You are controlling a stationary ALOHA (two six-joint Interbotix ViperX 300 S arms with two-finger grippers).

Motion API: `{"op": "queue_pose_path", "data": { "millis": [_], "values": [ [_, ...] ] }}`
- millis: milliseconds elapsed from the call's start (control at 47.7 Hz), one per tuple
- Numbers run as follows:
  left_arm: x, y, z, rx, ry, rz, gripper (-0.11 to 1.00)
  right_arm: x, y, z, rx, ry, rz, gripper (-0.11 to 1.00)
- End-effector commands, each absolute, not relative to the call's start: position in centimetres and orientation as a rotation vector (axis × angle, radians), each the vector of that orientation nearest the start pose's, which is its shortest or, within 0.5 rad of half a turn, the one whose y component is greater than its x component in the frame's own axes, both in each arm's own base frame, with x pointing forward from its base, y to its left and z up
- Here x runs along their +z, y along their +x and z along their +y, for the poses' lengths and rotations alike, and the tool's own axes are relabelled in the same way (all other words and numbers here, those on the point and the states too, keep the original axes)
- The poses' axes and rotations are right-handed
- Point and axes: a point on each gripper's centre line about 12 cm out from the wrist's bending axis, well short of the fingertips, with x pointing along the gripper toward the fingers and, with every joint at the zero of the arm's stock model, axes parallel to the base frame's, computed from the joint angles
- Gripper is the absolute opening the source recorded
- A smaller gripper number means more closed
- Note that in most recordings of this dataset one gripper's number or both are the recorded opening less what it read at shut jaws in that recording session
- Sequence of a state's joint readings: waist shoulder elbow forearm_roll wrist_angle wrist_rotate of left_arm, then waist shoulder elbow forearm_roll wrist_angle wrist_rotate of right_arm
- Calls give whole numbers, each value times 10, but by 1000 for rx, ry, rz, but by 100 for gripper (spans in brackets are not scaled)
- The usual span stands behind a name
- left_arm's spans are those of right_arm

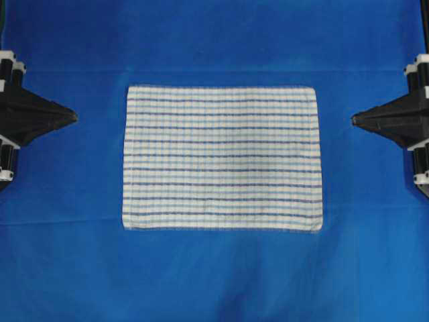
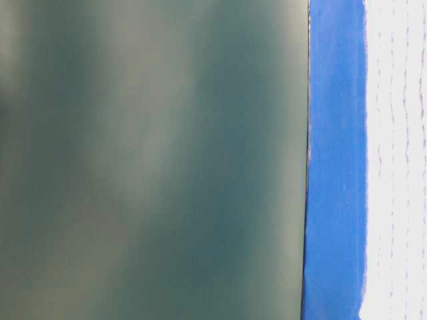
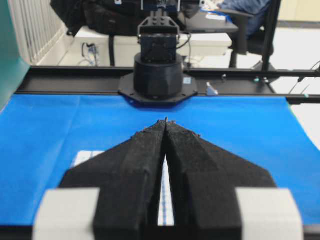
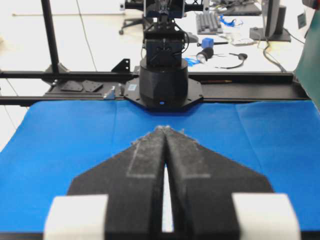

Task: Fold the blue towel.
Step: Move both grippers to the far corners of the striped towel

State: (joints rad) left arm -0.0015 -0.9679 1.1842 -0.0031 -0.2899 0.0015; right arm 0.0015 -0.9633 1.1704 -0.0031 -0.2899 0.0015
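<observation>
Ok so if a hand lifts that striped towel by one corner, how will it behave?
The striped towel is probably floppy: thin woven cloth lying flat, so it should drape. Likely light. Pushed, it may bunch up or drag the blue table cover, itself cloth.

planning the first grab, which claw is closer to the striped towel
Right, narrowly. The right claw sits off the towel's right edge; the left claw sits slightly farther off its left edge. Both are shut, touching nothing.

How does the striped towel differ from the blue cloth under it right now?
The blue towel is white with blue checked stripes; the blue table cloth is plain solid blue. The towel is a small rectangle at the centre; the cloth runs past the overhead frame on every side. Both lie flat and unfolded.
</observation>
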Motion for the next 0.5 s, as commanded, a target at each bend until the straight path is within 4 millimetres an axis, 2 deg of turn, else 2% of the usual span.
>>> {"op": "queue_pose_path", "data": {
  "millis": [0, 147, 482],
  "values": [
    [296, 205, 5, 25, -18, -75, -1, 298, 203, -6, -28, 9, -83, 0],
    [281, 219, 20, 96, -16, -18, -1, 286, 212, -28, -136, 52, 32, 0],
    [223, 248, 71, 287, -73, 228, 0, 224, 230, -83, -358, 129, 334, 0]
  ]
}}
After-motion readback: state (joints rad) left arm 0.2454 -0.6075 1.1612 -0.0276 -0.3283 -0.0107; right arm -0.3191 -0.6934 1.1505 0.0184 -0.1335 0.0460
